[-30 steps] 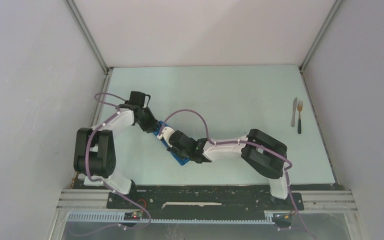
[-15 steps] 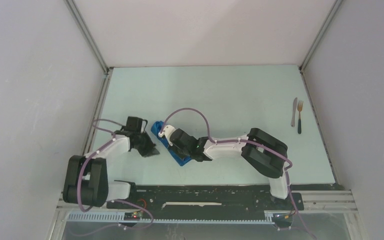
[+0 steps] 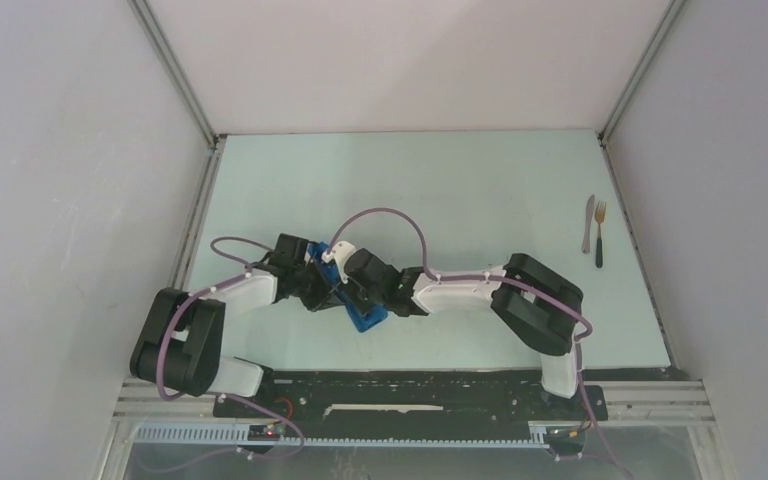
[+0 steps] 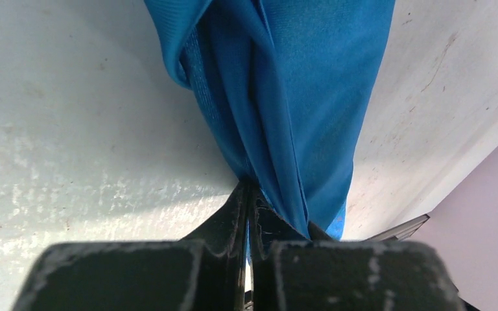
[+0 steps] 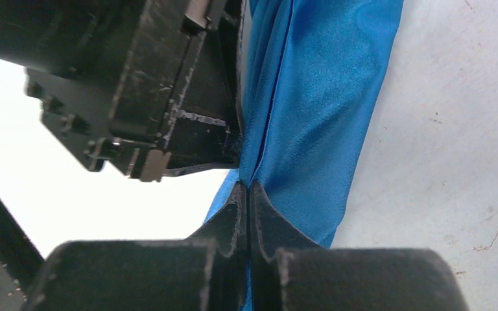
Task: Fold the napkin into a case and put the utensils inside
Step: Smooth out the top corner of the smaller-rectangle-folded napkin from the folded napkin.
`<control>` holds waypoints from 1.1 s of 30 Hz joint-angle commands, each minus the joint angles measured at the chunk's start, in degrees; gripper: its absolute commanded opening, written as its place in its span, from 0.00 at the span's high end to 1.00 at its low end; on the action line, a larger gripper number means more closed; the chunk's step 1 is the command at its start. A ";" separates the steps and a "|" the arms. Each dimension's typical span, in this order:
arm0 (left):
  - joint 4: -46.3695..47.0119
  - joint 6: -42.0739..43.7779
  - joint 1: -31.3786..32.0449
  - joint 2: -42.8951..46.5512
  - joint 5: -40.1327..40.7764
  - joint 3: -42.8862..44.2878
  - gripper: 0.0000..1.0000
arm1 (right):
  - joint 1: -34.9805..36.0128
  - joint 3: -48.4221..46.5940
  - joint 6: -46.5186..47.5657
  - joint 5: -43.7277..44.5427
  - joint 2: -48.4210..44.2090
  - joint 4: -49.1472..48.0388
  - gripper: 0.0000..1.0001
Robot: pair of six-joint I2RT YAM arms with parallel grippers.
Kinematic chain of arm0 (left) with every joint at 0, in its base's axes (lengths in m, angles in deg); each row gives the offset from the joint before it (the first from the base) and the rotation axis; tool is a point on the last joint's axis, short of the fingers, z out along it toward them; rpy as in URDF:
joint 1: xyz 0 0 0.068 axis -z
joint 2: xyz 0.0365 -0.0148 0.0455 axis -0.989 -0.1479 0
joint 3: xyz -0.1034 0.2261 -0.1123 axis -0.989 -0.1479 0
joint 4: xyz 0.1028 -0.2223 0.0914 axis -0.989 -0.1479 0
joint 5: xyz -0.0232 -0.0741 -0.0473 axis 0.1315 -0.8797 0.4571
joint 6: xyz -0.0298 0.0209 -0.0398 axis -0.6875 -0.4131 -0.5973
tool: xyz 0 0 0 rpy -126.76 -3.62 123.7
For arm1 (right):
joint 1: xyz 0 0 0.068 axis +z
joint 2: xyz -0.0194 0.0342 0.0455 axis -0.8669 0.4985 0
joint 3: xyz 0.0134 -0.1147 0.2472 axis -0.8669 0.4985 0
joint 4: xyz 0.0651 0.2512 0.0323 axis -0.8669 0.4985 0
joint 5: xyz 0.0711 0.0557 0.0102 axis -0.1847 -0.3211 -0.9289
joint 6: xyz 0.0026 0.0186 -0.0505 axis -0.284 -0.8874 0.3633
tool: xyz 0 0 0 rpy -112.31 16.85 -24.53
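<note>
Top view: the left arm [image 3: 245, 290] and right arm [image 3: 450, 292] meet over the napkin [image 3: 368, 320], a bunched blue strip left of centre on the table [image 3: 480, 190]. The knife [image 3: 588, 222] and fork [image 3: 599, 238] lie close together at the right edge. Only here do the utensils show; the grips are hidden.

Left wrist: the left fingers [image 4: 246, 194] pinch a gathered edge, its folds rumpled, not flat.

Right wrist: the right fingers [image 5: 247, 194] clamp the cloth too, the left arm's black head [image 5: 136, 84] just beside them.

Likely trouble: two pinches so close could tug the thin fabric free, undo the fold, or knock heads together.
</note>
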 commanded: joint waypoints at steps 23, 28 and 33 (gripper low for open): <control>-17.90 8.00 -6.96 12.71 7.10 5.84 0.93 | -1.76 -0.18 -10.55 -1.99 2.13 -6.64 0.91; -13.17 9.32 -8.53 4.98 -1.40 13.24 0.96 | -1.85 0.63 -10.52 -2.19 1.20 -7.35 0.78; -8.89 8.58 -7.86 -4.93 -1.39 16.57 0.99 | -1.76 0.60 -10.39 -2.70 0.50 -7.68 0.68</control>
